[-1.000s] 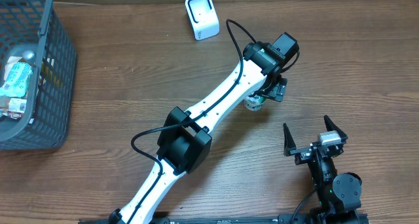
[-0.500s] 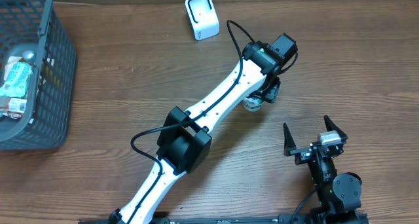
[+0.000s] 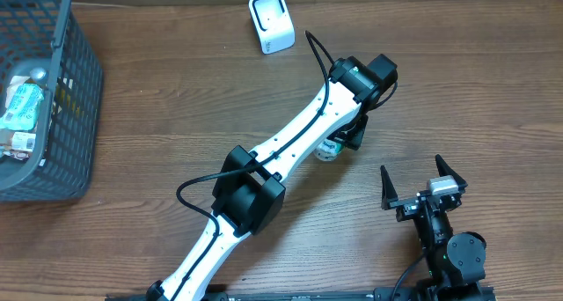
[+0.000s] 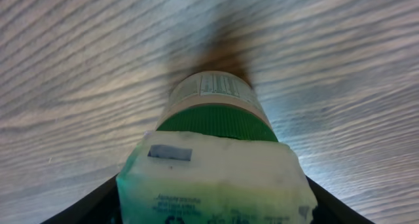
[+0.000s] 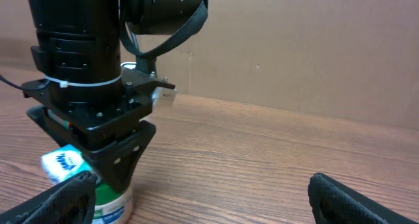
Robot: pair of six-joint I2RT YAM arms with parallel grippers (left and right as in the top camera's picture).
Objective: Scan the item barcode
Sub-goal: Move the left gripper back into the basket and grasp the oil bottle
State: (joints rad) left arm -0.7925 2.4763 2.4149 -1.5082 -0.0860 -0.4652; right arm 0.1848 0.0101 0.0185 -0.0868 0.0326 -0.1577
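Observation:
The item (image 3: 327,150) is a small white tub with a green lid and a separate green-and-white packet on top. It sits on the wooden table under my left wrist. My left gripper (image 3: 345,139) comes down over it, and in the left wrist view the item (image 4: 216,126) fills the gap, with a black finger pressed against each side of the packet. The right wrist view shows the left gripper (image 5: 116,171) astride the item (image 5: 108,201) at lower left. No barcode can be read on it. My right gripper (image 3: 423,183) rests open near the front edge, holding nothing. The white scanner (image 3: 271,21) stands at the back.
A dark mesh basket (image 3: 63,107) with several packaged goods stands at the left edge. The left arm (image 3: 264,169) crosses the middle of the table diagonally. A brown wall (image 5: 294,47) stands behind the table.
The left gripper's jaws have narrowed onto the item. Gripper and item have shifted slightly left and toward the front of the table. The right arm has not moved.

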